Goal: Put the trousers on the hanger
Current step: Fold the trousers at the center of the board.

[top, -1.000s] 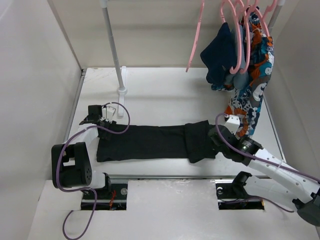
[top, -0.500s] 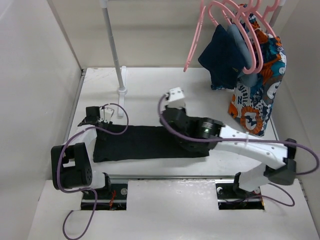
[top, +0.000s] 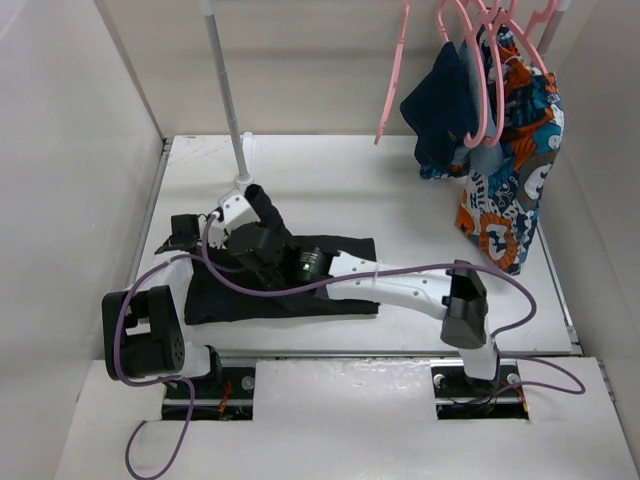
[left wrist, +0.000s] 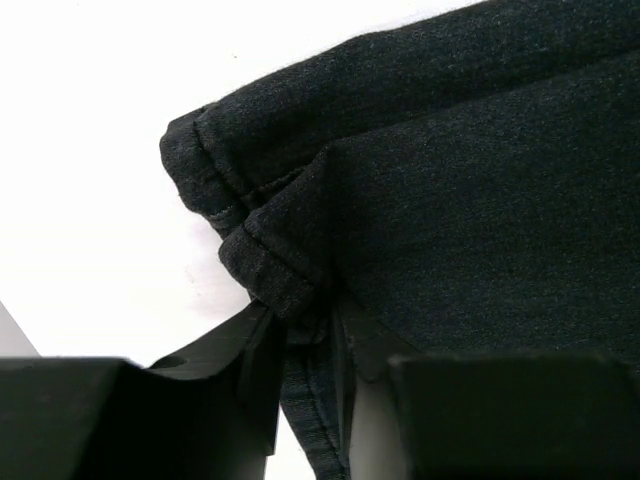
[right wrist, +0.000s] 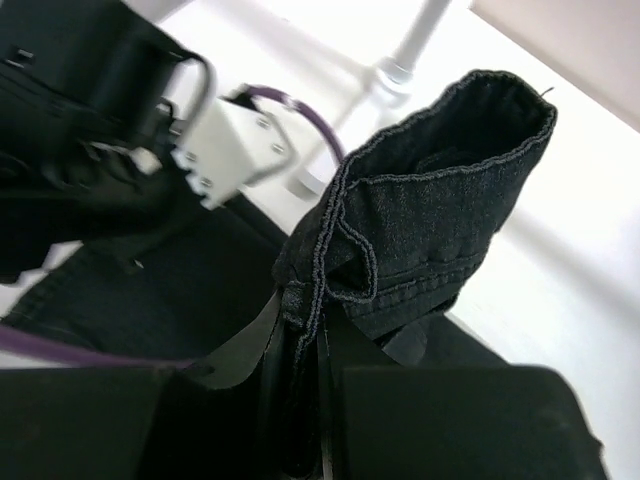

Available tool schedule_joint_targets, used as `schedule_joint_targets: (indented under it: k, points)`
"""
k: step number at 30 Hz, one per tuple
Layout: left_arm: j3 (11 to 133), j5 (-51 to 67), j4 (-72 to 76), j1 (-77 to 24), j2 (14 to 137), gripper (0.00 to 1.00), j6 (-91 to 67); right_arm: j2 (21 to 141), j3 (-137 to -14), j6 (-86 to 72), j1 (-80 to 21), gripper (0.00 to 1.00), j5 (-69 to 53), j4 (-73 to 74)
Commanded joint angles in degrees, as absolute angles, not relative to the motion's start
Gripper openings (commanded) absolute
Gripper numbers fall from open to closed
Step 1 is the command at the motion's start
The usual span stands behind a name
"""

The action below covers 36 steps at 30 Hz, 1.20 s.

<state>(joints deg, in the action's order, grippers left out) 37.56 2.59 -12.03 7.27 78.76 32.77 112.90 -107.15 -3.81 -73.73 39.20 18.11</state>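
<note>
White tabletop [top: 400,200] filled the overhead view, closed in by pale walls on three sides. Along the bottom edge sat both arm bases, with a purple cable [top: 130,440] looping off the left one. Just above them, in the centre-left of the frame, the black trousers [top: 250,300] lay folded into a short flat strip running left to right. The right arm [top: 400,285] stretched from its base at lower right across the top of that strip toward the left. The left gripper [left wrist: 300,345] sat at the strip's left end; in its wrist view the fingers [left wrist: 255,375] stood nearly together with a hemmed fold of the dark cloth pinched between them. The right gripper [right wrist: 300,350] was just beyond, left of centre, its jaws closed tight on a thick stitched edge of the trousers, which stood bunched up above the fingers and clear of the table. Behind the grippers rose a white rack pole [top: 225,90] on its foot. Farthest back, at upper right, the bare pink hanger [top: 392,80] hung well apart from the trousers, and beside it more pink hangers carried a navy garment [top: 440,105] and a blue-orange-white patterned garment [top: 505,190]
</note>
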Motion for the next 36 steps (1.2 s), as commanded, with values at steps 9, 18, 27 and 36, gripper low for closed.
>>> schedule_joint_targets:
  k: [9, 18, 27, 36]
  points:
    - [39.81, 8.53, -19.34, 10.28, 79.45, 0.28, 32.17, 117.33, -112.50, -2.81, -74.09, 0.00, 26.11, 7.30]
    - [45.96, 8.53, -22.67, 15.64, 79.54, 0.79, 26.99, 119.88, -110.74, 0.52, -74.09, 0.00, 21.73, 5.98]
    - [50.18, 6.06, -24.60, 22.04, 79.55, 0.81, 25.31, 122.68, -110.65, 11.41, -75.14, 0.68, 3.88, 5.07]
    - [58.71, 15.19, -29.35, 28.39, 75.59, 0.96, 26.98, 119.56, -110.51, 16.53, -78.49, 1.00, 2.29, 16.02]
